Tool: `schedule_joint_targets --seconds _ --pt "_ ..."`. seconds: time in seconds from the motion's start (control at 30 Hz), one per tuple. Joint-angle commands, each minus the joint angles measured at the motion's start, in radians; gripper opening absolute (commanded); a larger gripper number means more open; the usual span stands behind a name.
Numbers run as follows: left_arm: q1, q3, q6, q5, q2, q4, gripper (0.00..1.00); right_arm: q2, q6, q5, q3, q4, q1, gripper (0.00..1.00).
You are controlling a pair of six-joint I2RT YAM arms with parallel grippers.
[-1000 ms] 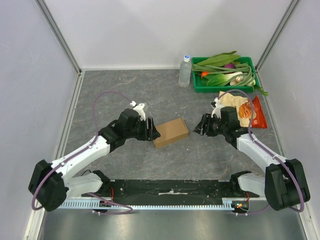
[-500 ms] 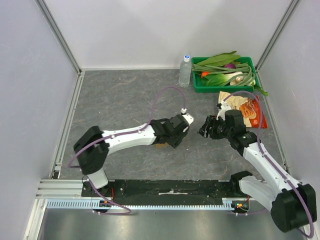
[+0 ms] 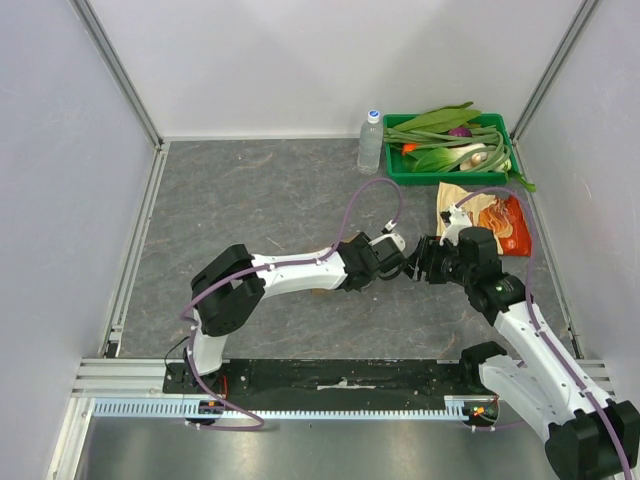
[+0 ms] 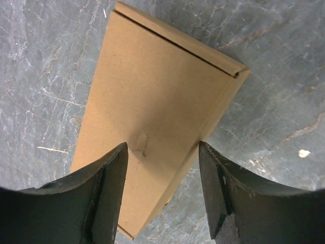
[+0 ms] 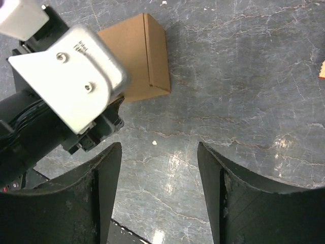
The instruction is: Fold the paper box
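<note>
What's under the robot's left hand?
The paper box lies on the grey table below the open left gripper. The fingers cover its near end; its inside cannot be seen.

The top external view looks down from above and behind the arm bases, taking in the whole tabletop from its near edge to the far wall. The left wrist view looks steeply down at very close range, past the left claw onto the paper box, which fills about a third of the frame. The right wrist view looks down from a little higher, past the right claw. It shares that box and also shows the left arm's wrist housing. From overhead the box is mostly hidden, perhaps only a brown sliver.
</note>
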Motion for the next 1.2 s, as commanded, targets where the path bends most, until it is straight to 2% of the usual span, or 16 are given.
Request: schedule_joint_targets --seconds 0.0,0.27,0.47,0.57,0.83,1.17 --pt "0.001 0.062 -0.037 -0.137 0.057 -0.032 0.63 -0.026 -0.012 0.003 -0.015 -0.014 -0.001 0.69" --pt "0.031 0.069 -0.114 -0.208 0.088 -0.082 0.62 -0.003 -0.026 -0.005 -0.003 -0.009 -0.001 0.7" --pt "0.108 0.007 -0.145 -0.222 0.067 -0.092 0.61 0.017 -0.02 -0.025 -0.011 0.011 -0.001 0.7" --pt "0.171 -0.033 -0.145 -0.232 0.05 -0.093 0.61 0.017 -0.017 -0.031 -0.014 0.018 -0.001 0.7" --pt "0.425 -0.1 -0.094 -0.211 0.008 -0.075 0.61 0.032 -0.026 -0.046 -0.021 0.04 -0.001 0.7" --pt "0.703 -0.06 -0.015 -0.18 0.013 -0.035 0.61 0.048 -0.041 -0.091 0.015 0.043 -0.001 0.7"
